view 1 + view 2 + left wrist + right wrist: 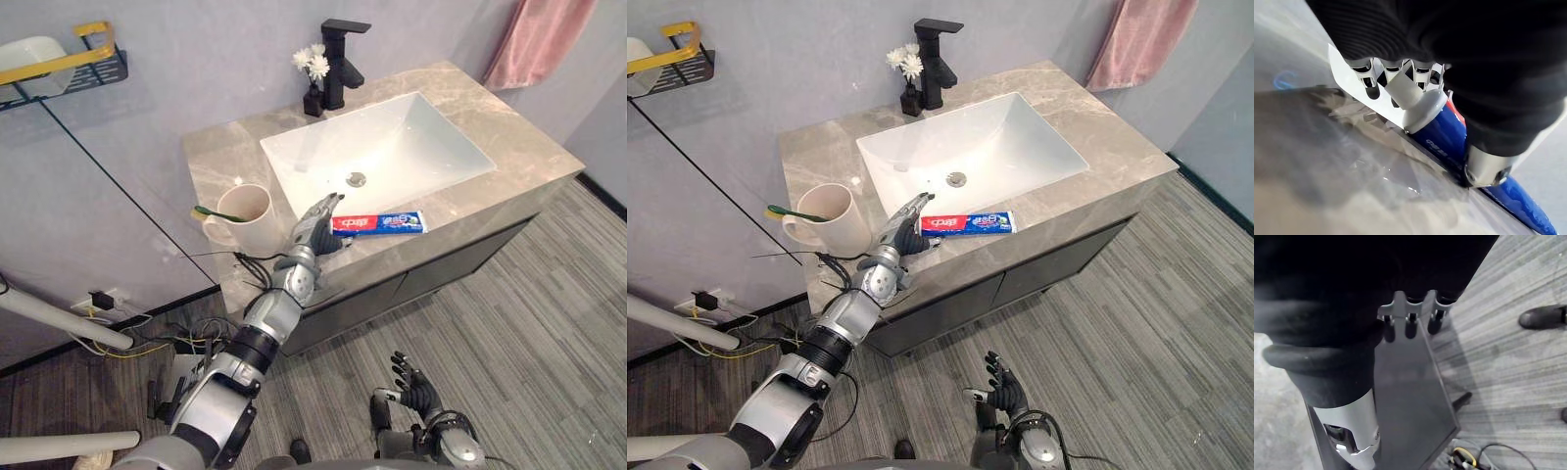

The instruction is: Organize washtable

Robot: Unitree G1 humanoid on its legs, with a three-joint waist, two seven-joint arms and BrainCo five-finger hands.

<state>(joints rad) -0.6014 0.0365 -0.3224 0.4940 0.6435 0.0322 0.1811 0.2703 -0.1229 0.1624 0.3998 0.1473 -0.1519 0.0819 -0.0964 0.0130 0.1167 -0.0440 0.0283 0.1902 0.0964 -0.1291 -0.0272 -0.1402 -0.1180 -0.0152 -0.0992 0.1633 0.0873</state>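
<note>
A blue and red toothpaste tube (pixel 380 223) lies on the marble counter's front strip (pixel 470 201), just before the sink, its white cap (pixel 1422 110) pointing left. My left hand (pixel 313 227) rests over the cap end with its fingers (pixel 1371 74) straight toward the basin, and the thumb (pixel 1488 170) touches the tube's blue side. The hand is open. To its left stands a cream mug (pixel 250 217) with a green toothbrush (pixel 214 212) in it. My right hand (pixel 416 389) hangs low over the floor, fingers spread and holding nothing.
The white basin (pixel 377 147) fills the counter's middle, with a black tap (pixel 341 61) and a small vase of white flowers (pixel 313 73) behind it. A pink towel (pixel 539 39) hangs at the right. A wall shelf (pixel 69 64) is at the upper left. A person's shoe (pixel 1542 316) is on the floor.
</note>
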